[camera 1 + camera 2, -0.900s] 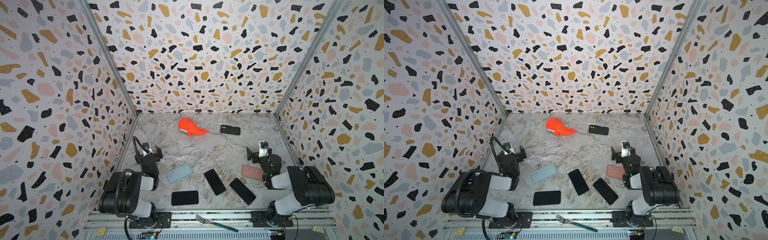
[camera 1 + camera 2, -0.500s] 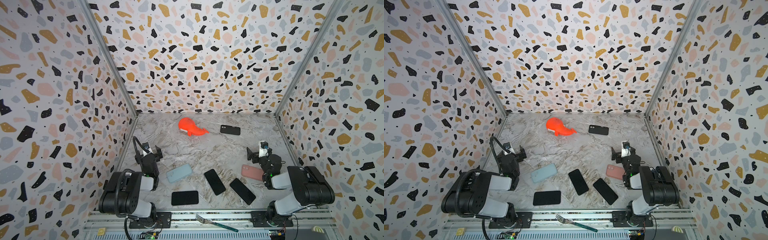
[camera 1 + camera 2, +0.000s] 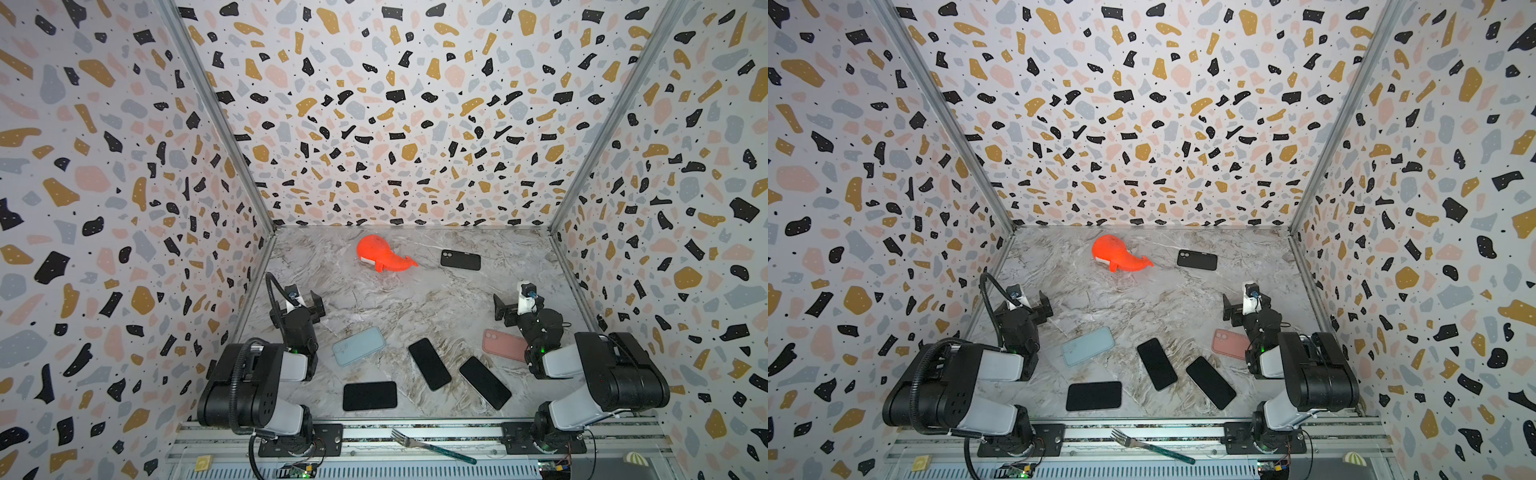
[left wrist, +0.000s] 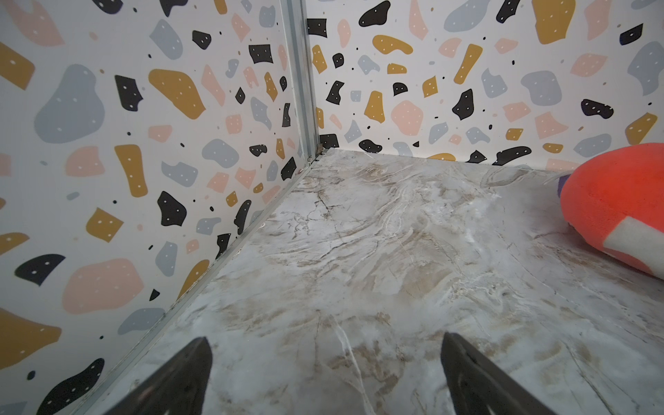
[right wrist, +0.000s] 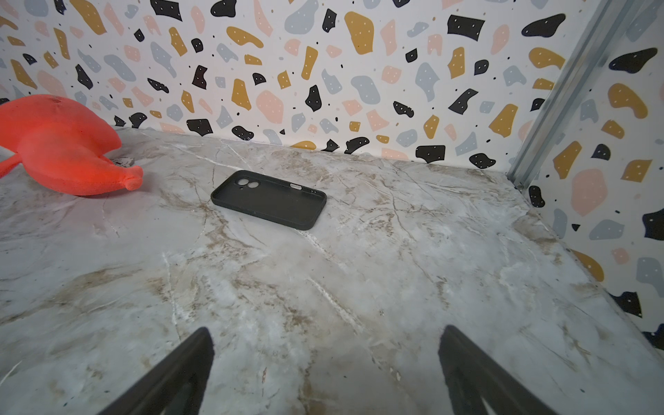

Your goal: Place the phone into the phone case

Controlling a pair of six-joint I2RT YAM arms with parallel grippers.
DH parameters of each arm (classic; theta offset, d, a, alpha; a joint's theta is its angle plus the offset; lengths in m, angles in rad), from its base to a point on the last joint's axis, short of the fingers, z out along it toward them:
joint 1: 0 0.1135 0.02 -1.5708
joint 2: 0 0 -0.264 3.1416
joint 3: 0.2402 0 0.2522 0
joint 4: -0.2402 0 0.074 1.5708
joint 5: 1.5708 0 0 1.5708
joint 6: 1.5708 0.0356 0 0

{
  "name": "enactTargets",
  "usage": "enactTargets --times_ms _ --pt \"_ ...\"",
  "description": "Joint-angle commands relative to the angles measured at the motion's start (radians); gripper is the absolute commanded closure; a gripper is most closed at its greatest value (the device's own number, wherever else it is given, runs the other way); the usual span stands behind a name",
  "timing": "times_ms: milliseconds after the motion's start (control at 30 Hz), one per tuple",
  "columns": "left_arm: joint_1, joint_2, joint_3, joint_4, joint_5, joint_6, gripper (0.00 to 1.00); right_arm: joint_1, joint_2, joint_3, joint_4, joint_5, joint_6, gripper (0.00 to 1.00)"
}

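Note:
Three black phones lie screen-up near the front in both top views: one flat [image 3: 369, 395], two slanted [image 3: 429, 363] [image 3: 484, 382]. An empty black phone case [image 3: 460, 259] [image 5: 269, 199] lies open side up at the back. A light blue case [image 3: 359, 345] lies beside my left arm, and a pink case [image 3: 503, 345] lies partly under my right arm. My left gripper [image 3: 304, 305] [image 4: 325, 359] stands open over bare floor near the left wall. My right gripper [image 3: 515, 309] [image 5: 325, 355] is open too, pointing toward the black case and well short of it.
An orange whale toy [image 3: 380, 257] [image 4: 618, 204] [image 5: 61, 143] lies at the back, left of the black case. A fork [image 3: 432, 446] rests on the front rail. Patterned walls close off the left, back and right sides of the marble floor [image 3: 415, 303].

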Motion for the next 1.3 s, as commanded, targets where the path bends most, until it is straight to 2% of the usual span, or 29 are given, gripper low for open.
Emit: enactTargets --times_ms 0,1267 --pt "-0.003 -0.014 0.003 0.06 -0.019 0.0 0.0 -0.002 -0.018 -0.002 0.019 -0.01 0.004 0.01" --pt "-0.008 -0.016 0.005 0.054 -0.023 0.0 0.0 -0.002 -0.024 -0.018 0.041 -0.013 0.002 0.01"
